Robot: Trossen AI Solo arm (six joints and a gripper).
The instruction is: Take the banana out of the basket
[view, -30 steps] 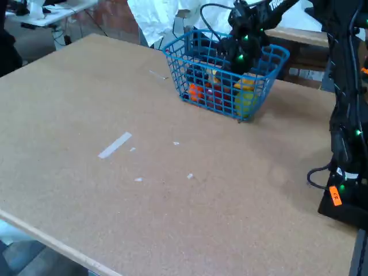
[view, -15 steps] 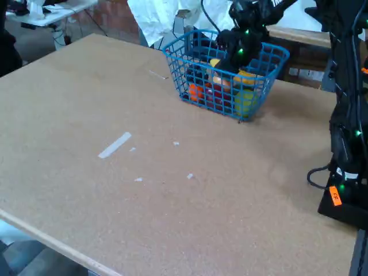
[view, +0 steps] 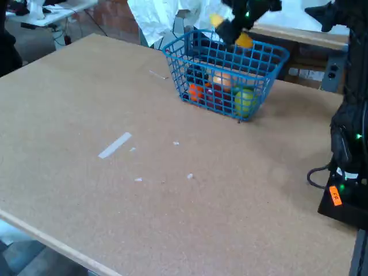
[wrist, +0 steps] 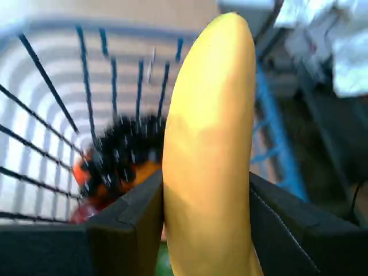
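Slippage is the main risk: the hand [wrist: 204, 230] is closed on the banana [wrist: 210, 144], its two dark fingers [wrist: 135, 218] pinching the smooth skin low down while most of the fruit sticks out beyond them. In the fixed view the banana hangs just above the rim of the basket [view: 264, 49] near the surface's far edge, so a jolt could drop it back among the other fruit or catch the blue wire and tip the basket

Soft, even light fills both views, with no hard glare. In the wrist view everything beyond the gripper [wrist: 204, 230] is smeared — the basket [wrist: 69, 115] wires streak and the fruit below blurs to dark blobs — while the banana [wrist: 207, 144] between the fingers stays fairly crisp. In the fixed view the gripper [view: 233, 26] is motion-blurred; the table [view: 144, 190] under it shows only faint shadows.
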